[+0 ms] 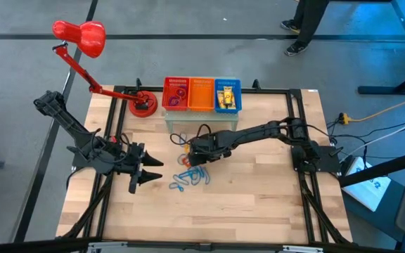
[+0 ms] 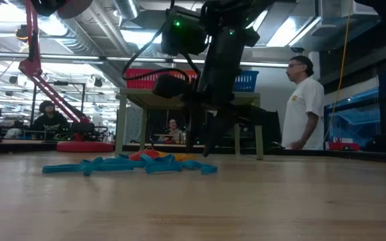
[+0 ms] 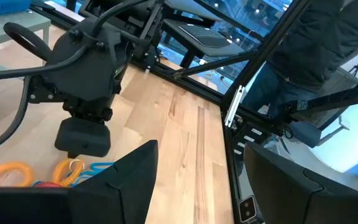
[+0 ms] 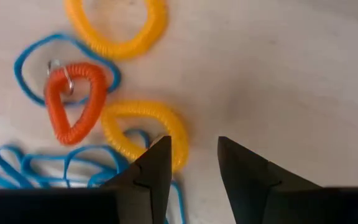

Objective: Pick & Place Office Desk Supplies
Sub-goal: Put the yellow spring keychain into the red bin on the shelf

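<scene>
Coil loops under your right claw point(image 4: 193, 163): two yellow point(image 4: 146, 134), one orange point(image 4: 74, 101); its fingers part-open, empty; left claw point(image 1: 148, 171) open.

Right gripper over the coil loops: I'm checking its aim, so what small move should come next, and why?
Probably shift sideways over the yellow coil loop, then lower. The right gripper hangs above the pile with jaws open and empty, and only one jaw lines up with that loop; the gap sits over bare table.
</scene>
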